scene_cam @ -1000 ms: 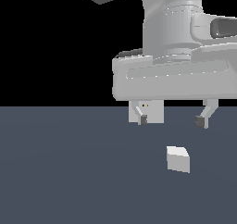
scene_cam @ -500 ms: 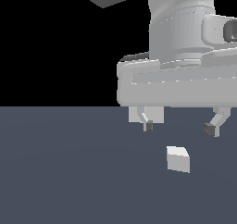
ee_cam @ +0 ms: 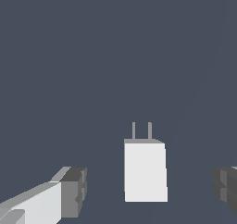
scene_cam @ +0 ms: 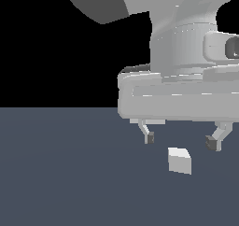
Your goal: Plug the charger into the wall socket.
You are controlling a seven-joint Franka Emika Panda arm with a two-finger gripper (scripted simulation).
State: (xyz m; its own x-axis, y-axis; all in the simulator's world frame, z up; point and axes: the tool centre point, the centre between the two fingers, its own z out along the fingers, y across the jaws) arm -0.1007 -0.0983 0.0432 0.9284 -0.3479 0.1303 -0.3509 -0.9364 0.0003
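The open claw has shifted toward 6 o'clock and now hangs over the charger, so the grasp seems near

Both renders are evenly and flatly lit, with no glare and no blur. In the exterior view the background above the dark blue-grey floor is pure black. The charger has a brighter top face and duller sides, suggesting light from above; it casts no visible shadow. Edges look slightly jagged, without lens distortion.
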